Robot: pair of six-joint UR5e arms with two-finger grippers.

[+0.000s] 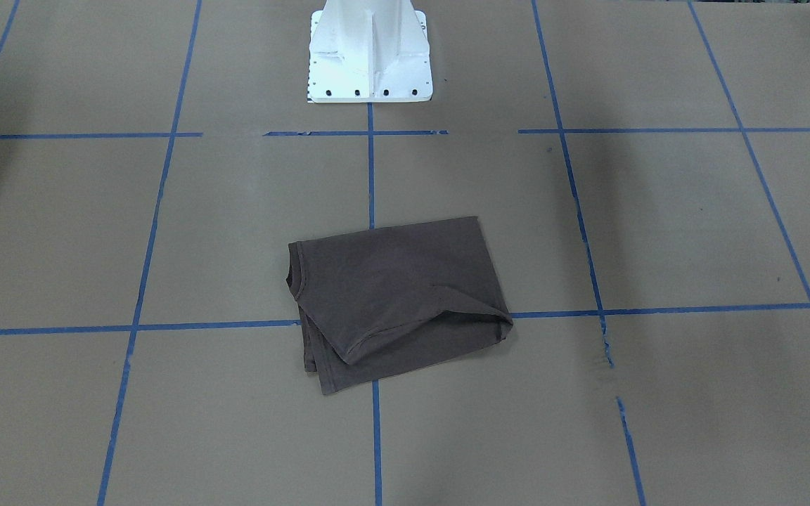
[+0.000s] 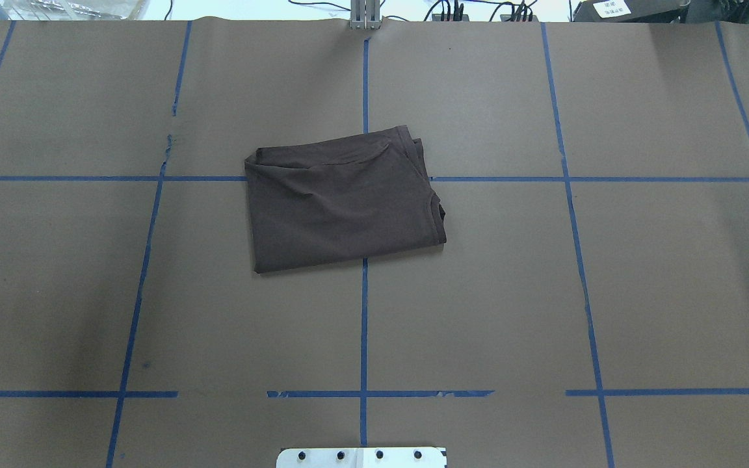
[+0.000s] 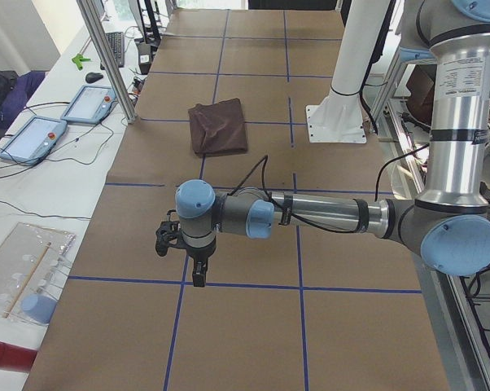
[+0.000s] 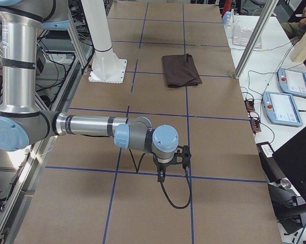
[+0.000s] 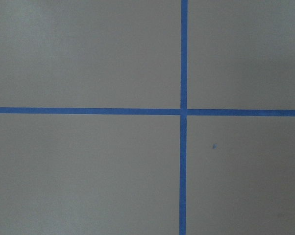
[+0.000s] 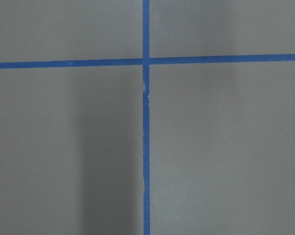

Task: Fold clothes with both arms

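Side views alone show left fingers (image 3: 198, 275) and right fingers (image 4: 161, 175), spread wide; T-shirt (image 2: 342, 198) lies folded.

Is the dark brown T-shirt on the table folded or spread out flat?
Folded: the dark brown cotton T-shirt forms a compact rectangle with stacked layered edges showing.

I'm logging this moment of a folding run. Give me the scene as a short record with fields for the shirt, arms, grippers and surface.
shirt: T-shirt folded into a compact rectangle, lying mid-table over a tape crossing
collar: at the bundle's edge on the robot's right
left arm: stretched high over the table, far from the shirt
left gripper: pointing down over bare paper; open
right arm: likewise high, far from the shirt
right gripper: pointing down; open
surface: table covered in brown paper, blue tape grid
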